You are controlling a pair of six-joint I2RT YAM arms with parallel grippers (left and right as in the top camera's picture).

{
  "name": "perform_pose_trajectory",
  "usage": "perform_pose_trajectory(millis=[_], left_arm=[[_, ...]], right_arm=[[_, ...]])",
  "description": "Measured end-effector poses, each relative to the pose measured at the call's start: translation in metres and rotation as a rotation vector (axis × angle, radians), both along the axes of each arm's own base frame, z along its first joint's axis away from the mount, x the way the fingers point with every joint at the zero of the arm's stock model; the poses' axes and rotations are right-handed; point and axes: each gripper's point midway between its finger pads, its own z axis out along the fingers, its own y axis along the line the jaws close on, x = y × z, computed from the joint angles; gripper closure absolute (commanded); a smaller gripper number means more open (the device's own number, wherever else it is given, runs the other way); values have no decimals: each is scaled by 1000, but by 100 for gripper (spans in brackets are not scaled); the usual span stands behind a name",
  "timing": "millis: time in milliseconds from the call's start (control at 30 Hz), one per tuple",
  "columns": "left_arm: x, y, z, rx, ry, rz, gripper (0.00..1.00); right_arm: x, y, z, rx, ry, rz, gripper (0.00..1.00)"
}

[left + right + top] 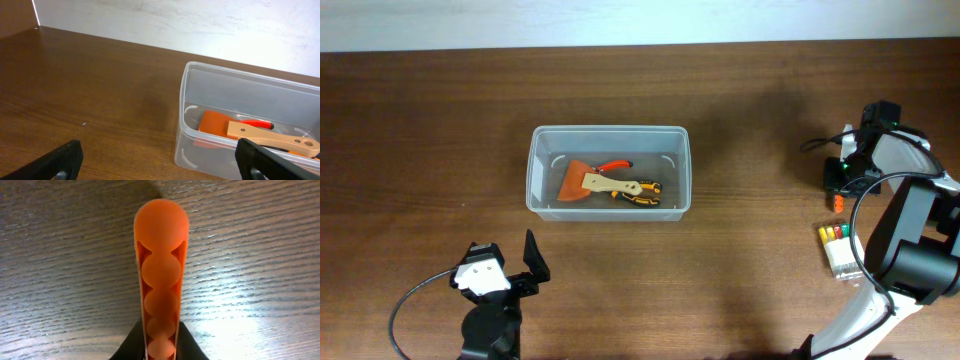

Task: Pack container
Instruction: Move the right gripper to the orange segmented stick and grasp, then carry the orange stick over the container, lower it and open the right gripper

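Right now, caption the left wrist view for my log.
Open left gripper faces the large translucent clear plastic tub, which holds an orange-bladed, wooden-handled scraper.

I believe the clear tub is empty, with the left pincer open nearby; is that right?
Not quite: the tub is not empty. The overhead view shows an orange-bladed scraper and pliers lying inside it. The left pincer is indeed open nearby.

Left gripper (159,162) spread wide over the wooden table (90,100), container (183,117) just ahead on the right, holding a wooden-handled orange scraper (214,124) and a red-handled tool (257,123).
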Motion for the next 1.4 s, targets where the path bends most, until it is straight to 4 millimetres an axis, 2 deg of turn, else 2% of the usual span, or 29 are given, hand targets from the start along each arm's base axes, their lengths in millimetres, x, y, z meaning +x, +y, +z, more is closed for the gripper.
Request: perform_pose_trajectory(millis=[267,400,500,633,767,933,1033,1100,1233,1333,1400], left_arm=[[0,0,0,0,0,0,1],[0,0,0,0,0,0,1],[0,0,0,0,0,0,1],[0,0,0,0,0,0,1],[0,0,0,0,0,0,1],[0,0,0,0,0,0,1],[0,0,0,0,0,0,1],[0,0,0,0,0,0,1],[0,0,0,0,0,0,1],[0,0,0,0,0,0,1],[0,0,0,0,0,0,1]], right_arm=[[-4,3,2,19,17,-21,96],[-5,12,13,72,38,-20,96],[6,16,30,109,14,-15,96],[30,26,64,154,-56,9,96],[54,52,100,182,-119,75,96],[82,111,144,193,-195,221,96],[90,158,166,205,-228,329,96],[92,198,178,214,-249,416,96],[84,273,189,230,-270,605,96],[67,323,190,239,-265,764,96],[56,349,190,242,-262,857,96]])
